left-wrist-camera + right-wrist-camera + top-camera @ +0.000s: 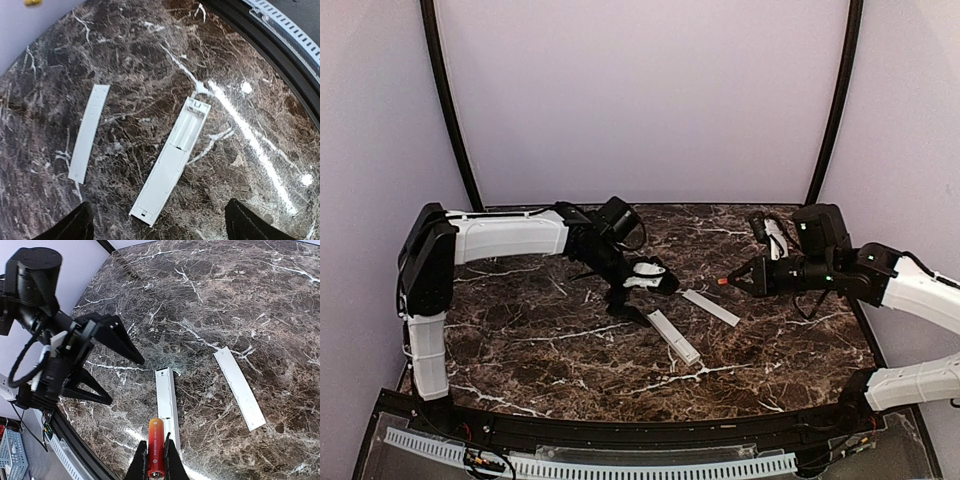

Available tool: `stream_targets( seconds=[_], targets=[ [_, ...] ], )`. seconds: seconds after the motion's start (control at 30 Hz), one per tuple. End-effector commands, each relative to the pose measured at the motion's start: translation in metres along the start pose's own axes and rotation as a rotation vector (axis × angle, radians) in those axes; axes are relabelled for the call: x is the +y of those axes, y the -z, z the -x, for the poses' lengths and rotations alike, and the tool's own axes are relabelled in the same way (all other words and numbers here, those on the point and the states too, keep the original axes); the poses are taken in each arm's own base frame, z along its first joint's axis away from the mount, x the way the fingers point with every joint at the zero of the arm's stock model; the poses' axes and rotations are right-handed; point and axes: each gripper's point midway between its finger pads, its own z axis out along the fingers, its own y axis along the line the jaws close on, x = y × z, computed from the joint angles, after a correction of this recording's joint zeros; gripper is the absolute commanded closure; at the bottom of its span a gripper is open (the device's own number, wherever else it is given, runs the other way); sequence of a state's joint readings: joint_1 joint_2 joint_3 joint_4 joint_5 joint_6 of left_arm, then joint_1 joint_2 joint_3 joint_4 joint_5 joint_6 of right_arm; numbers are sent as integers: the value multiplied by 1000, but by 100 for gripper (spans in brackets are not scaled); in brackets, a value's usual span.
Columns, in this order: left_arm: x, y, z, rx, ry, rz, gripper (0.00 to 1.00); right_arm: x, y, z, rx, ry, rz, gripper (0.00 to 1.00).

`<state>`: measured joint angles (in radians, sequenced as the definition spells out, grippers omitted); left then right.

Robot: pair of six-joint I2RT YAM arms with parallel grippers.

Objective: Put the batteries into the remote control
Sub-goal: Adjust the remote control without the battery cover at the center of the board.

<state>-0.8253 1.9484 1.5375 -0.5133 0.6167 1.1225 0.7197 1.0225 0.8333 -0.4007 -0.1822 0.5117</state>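
Even bright light, glare streaks on glossy table (130, 55), wrist views fisheye-warped, sharp

Top camera high, rear, looking down-forward; 2 wrist cameras close, oblique; all share remote control (673, 337).

over remote control (674, 337): left gripper (632, 305) hangs above, fingers (75, 225) spread either side | right of remote: flat white strip (710, 307) near, apart, bare marble tabletop (520, 330) between | beyond strip: right gripper (735, 280) with battery (722, 281), raised, air over strip free
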Motion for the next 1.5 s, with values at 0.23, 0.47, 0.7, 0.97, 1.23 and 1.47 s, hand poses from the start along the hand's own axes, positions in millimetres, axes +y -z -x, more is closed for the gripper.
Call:
stream_targets(
  seconds=[0.23, 0.47, 0.7, 0.97, 1.23, 1.47],
  targets=[
    [-6, -44, -49, 169, -68, -173, 10, -7, 3, -11, 24, 19, 13, 100],
    [2, -75, -70, 225, -67, -148, 16, -4, 7, -10, 28, 28, 25, 100],
    [-20, -81, -86, 287, -44, -198, 38, -3, 4, -9, 33, 22, 26, 100],
    [-42, -74, -83, 334, 30, -172, 64, 3, -6, -9, 45, 3, 74, 100],
    [-61, -58, -95, 447, 270, 4, 68, 3, -24, -17, 86, -31, 105, 100],
    [-100, -51, -111, 568, 518, -9, 63, 9, -52, -33, 167, -87, 173, 100]
  ],
)
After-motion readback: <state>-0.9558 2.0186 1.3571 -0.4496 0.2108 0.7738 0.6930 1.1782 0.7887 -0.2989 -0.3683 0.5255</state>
